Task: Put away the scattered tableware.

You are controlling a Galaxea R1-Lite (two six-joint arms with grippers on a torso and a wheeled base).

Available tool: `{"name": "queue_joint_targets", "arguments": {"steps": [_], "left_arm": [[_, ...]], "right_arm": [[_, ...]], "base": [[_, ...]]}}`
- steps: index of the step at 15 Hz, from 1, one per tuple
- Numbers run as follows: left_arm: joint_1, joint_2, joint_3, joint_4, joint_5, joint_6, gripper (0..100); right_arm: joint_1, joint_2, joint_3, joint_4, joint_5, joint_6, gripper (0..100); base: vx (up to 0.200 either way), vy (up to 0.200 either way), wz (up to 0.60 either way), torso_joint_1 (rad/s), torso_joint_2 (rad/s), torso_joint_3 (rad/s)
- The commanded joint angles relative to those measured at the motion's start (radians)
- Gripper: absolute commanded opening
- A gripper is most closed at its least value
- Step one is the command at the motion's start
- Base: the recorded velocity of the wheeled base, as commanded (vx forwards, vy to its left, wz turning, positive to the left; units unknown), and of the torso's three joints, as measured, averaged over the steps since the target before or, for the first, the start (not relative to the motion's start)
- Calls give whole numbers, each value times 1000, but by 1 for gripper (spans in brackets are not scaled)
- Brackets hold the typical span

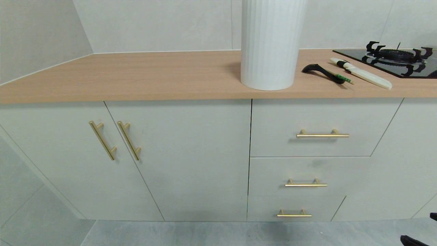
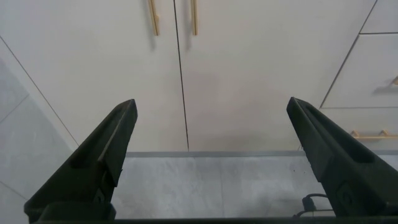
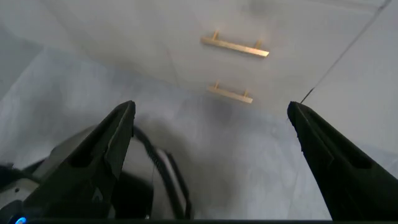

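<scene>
Kitchen wall is pale tile, with a wooden countertop [image 1: 153,75] running across the head view. A white ribbed holder [image 1: 269,44] stands upright near the counter's front edge, above the seam between doors and drawers. The tableware is to its right, on the counter. A black spoon [image 1: 322,72] lies flat with its bowl toward the holder, near it but not touching. A thin green-tipped stick [image 1: 343,78] meets the spoon's handle end; can't tell which is on top. A white knife [image 1: 362,73] lies diagonally just beside them, between spoon and stove [image 1: 392,59], which sits at the far right.

Below the counter on the left is a pair of cabinet doors [image 1: 191,153] with two gold handles [image 1: 102,140] side by side. On the right are three stacked drawers [image 1: 317,116], all shut.

Left gripper [image 2: 211,106]: jaws spread wide, nothing between them, low in front of the door pair, grey floor [image 2: 217,180] below. Right gripper [image 3: 211,107]: jaws also wide apart and empty, low near the bottom drawers.
</scene>
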Motion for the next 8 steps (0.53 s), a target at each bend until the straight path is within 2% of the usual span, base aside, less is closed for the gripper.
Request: {"name": "queue_joint_targets", "arguments": {"steps": [1, 2, 5, 8], "left_arm": [[0, 0, 0, 0, 0, -1, 100], [0, 0, 0, 0, 0, 1, 100], [0, 0, 0, 0, 0, -1, 100], [0, 0, 0, 0, 0, -1, 100]], "right_arm": [[21, 370, -104, -57, 4, -2, 100], [19, 419, -117, -82, 4, -2, 100], [25, 713, -169, -335, -8, -2, 100], [54, 898, -221, -426, -51, -4, 100]], "base": [[0, 0, 0, 0, 0, 0], [0, 0, 0, 0, 0, 0], [0, 0, 0, 0, 0, 0], [0, 0, 0, 0, 0, 0]]}}
